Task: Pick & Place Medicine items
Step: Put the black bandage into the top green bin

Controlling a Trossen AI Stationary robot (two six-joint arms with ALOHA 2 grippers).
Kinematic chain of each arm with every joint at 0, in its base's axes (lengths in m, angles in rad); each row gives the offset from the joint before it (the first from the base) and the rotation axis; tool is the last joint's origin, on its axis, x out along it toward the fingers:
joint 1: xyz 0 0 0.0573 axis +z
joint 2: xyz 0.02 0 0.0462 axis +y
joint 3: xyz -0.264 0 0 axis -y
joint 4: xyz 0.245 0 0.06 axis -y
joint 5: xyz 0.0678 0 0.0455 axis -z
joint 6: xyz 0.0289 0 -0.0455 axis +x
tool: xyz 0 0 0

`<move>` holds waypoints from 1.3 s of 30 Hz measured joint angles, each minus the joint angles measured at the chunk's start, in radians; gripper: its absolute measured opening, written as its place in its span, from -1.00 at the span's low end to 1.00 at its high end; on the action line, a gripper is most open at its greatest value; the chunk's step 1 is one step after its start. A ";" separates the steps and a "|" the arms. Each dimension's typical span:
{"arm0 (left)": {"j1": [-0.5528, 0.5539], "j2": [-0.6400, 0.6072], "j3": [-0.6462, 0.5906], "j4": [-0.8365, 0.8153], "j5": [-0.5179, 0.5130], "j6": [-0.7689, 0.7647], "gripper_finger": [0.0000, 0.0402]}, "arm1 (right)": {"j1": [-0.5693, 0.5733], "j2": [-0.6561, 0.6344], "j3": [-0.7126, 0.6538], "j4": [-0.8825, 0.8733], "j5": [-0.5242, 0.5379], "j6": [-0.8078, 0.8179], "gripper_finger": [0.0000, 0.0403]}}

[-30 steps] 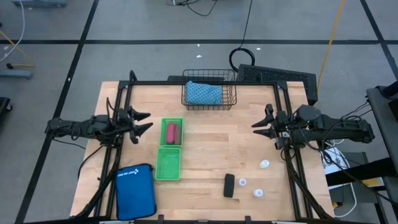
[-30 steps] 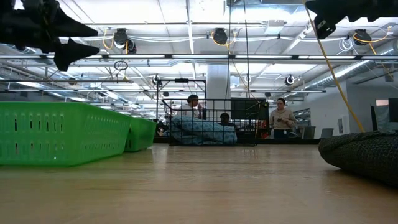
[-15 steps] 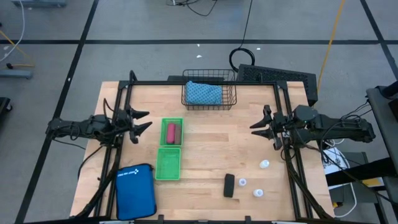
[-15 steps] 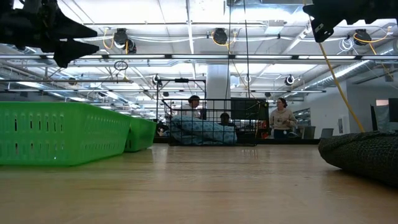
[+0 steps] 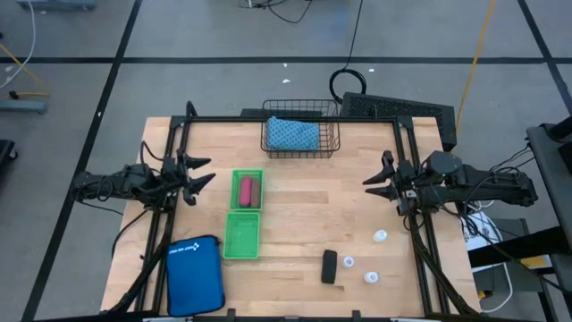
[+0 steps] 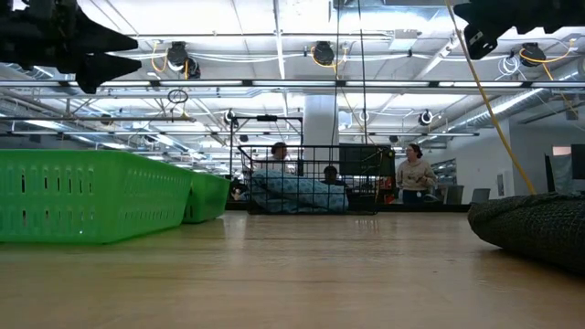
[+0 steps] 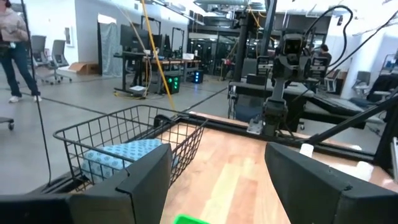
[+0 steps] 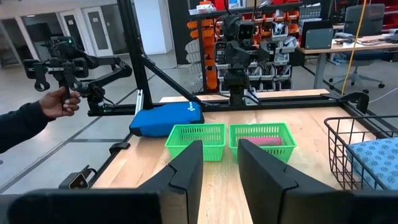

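I am hovering my left gripper (image 5: pixel 204 174) open and empty at left; my right gripper (image 5: pixel 374 185) is narrowly parted, empty, held high at right, not over the black piece (image 5: pixel 330 266) and white bottles (image 5: pixel 380 236).

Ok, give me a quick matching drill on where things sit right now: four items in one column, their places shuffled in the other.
Items:
1. pink piece
2. black piece
3. blue patterned cloth
4. blue zip pouch

Places:
A. in the wire basket at the table's far edge
B. on bare wood beside the white bottles
C. at the table's near left corner
D. in the farther green tray

Pairs: 1-D, 2-B, 3-A, 4-C
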 joint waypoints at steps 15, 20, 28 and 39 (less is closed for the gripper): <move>0.000 0.000 0.000 -0.006 0.001 -0.056 0.34 | 0.000 0.002 -0.136 0.277 -0.018 0.081 -0.56; 0.000 0.000 0.000 -0.006 0.001 -0.054 0.34 | 0.000 0.028 -0.308 0.783 -0.102 0.166 -0.56; 0.000 0.000 0.000 -0.005 0.002 -0.054 0.34 | 0.065 0.111 -0.403 1.170 -0.149 0.265 -0.56; 0.000 0.000 0.000 -0.006 0.003 -0.054 0.34 | 0.488 0.591 -0.104 1.168 0.119 0.008 -0.56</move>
